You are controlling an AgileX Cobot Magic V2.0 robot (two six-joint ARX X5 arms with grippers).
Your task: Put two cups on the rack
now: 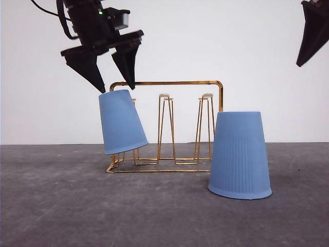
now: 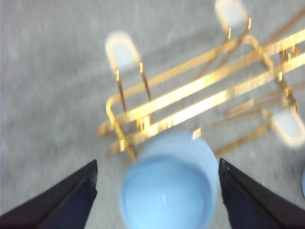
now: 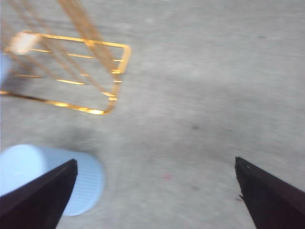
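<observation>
A light blue ribbed cup [image 1: 121,122] hangs upside down and tilted over the leftmost peg of the gold wire rack [image 1: 169,82]. My left gripper [image 1: 117,87] hovers open just above its top, fingers apart and not touching it. In the left wrist view the same cup [image 2: 167,188] sits between the spread fingers [image 2: 62,200], with the rack [image 2: 190,89] beyond. A second cup [image 1: 240,154] stands upside down on the table, right of the rack. My right gripper [image 3: 155,161] is open and high at the right, with that cup [image 3: 90,183] beside one finger.
Several white-tipped pegs [image 1: 165,95] of the rack are bare. The grey table [image 1: 61,206] stretches in front and to both sides of the rack. A white wall stands behind.
</observation>
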